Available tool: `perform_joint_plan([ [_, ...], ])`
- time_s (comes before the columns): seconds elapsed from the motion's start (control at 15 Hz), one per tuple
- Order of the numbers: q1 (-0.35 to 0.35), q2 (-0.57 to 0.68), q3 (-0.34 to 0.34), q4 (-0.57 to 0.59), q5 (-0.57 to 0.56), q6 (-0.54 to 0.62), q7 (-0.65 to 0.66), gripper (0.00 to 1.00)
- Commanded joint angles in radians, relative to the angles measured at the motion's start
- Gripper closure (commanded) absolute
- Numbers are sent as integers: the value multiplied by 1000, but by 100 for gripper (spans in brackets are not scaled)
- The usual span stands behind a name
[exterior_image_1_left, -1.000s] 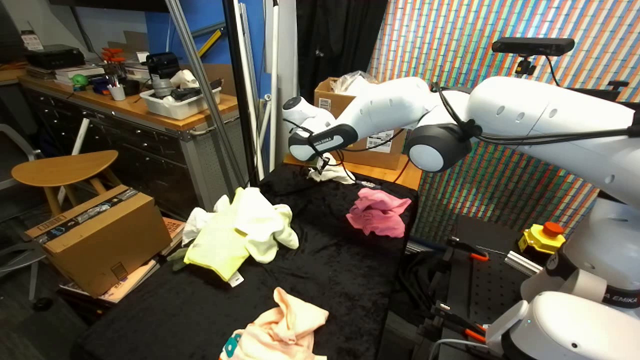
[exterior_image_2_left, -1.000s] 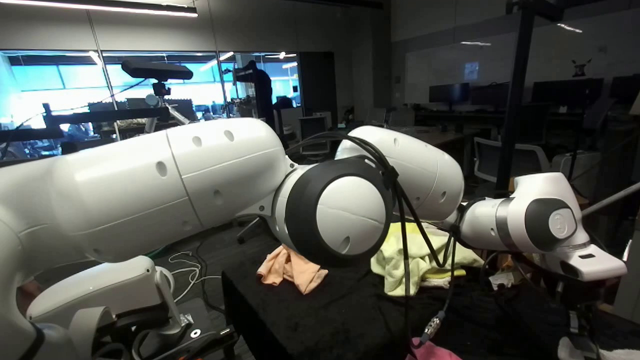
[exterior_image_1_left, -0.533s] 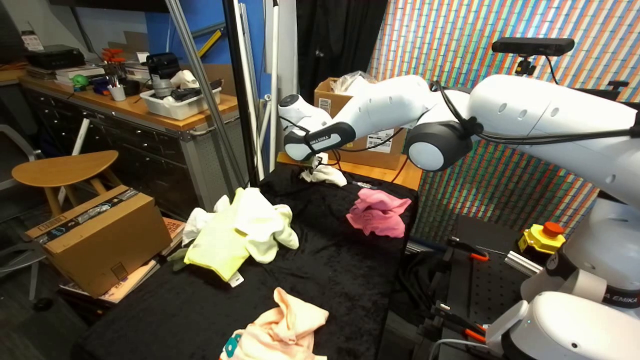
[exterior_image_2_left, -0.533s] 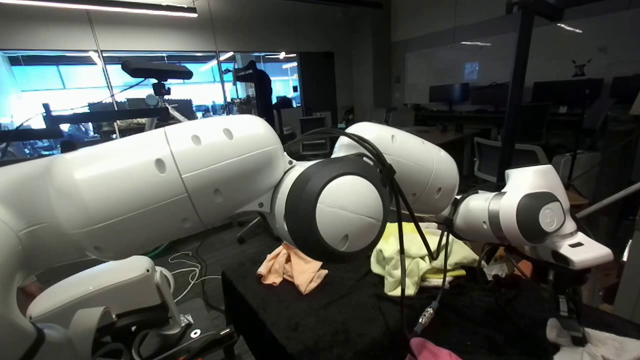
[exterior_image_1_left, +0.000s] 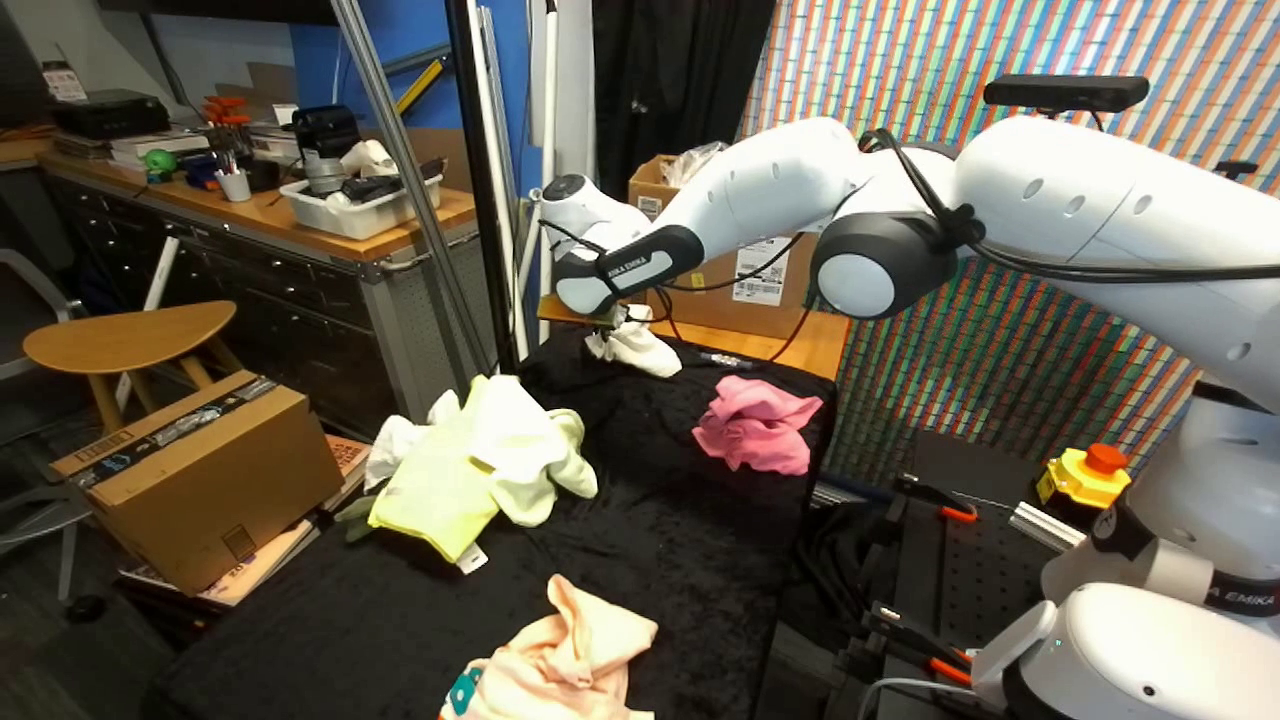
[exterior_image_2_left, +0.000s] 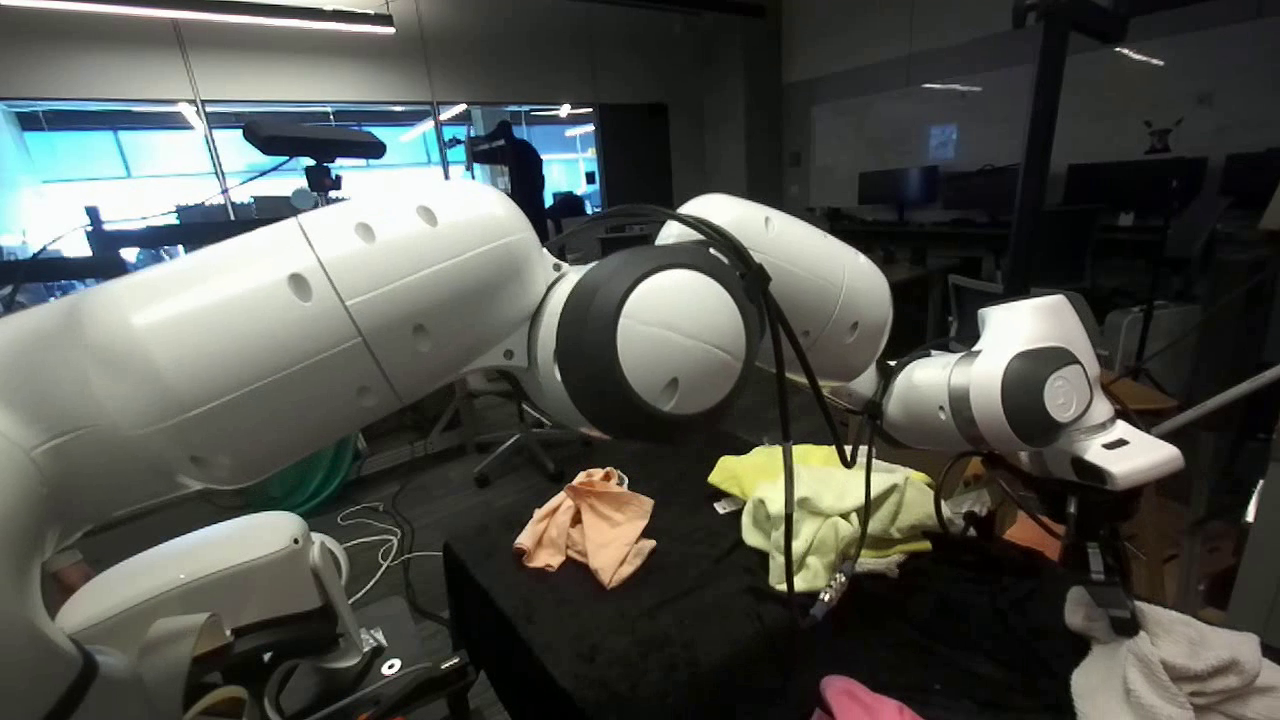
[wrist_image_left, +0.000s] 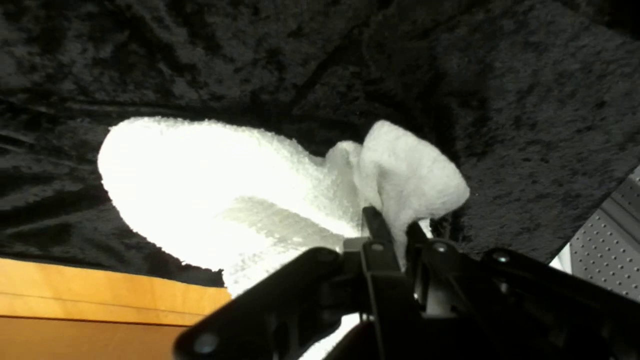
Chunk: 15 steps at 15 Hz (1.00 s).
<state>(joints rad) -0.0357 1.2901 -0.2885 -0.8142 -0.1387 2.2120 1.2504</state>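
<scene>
My gripper (wrist_image_left: 393, 220) is shut on a fold of a white fluffy cloth (wrist_image_left: 200, 165). A corner of the cloth sticks up past the fingertips and the rest hangs to one side. In the first exterior view the gripper (exterior_image_2_left: 1108, 600) and the white cloth (exterior_image_1_left: 645, 352) are at the far end of the black-covered table (exterior_image_1_left: 660, 560). The cloth also shows at the edge in an exterior view (exterior_image_2_left: 1185, 665). I cannot tell whether its lower part touches the table. A pink cloth (exterior_image_1_left: 755, 428) lies nearest to it, crumpled on the table.
A pile of yellow and pale green cloths (exterior_image_1_left: 440, 490) lies at one table side. A peach cloth (exterior_image_1_left: 580, 650) lies at the near end. A cardboard box (exterior_image_1_left: 735, 270) stands on a wooden surface (exterior_image_1_left: 815, 345) behind the arm. A metal post (exterior_image_1_left: 425, 200) rises beside the table.
The arm has risen, its elbow most clearly. The gripper has moved left in both exterior views, carrying the white cloth along. The other cloths have not moved.
</scene>
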Motion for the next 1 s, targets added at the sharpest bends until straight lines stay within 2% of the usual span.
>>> perform_joint_plan([
  [0.0, 43, -159, 25, -239, -24, 95, -123, 90],
  [0.27, 74, -265, 44, -408, -30, 159, -240, 90],
  [0.47, 109, -340, 34, -526, -30, 198, -304, 89],
  [0.93, 181, -553, 66, -827, -63, 386, -556, 90],
])
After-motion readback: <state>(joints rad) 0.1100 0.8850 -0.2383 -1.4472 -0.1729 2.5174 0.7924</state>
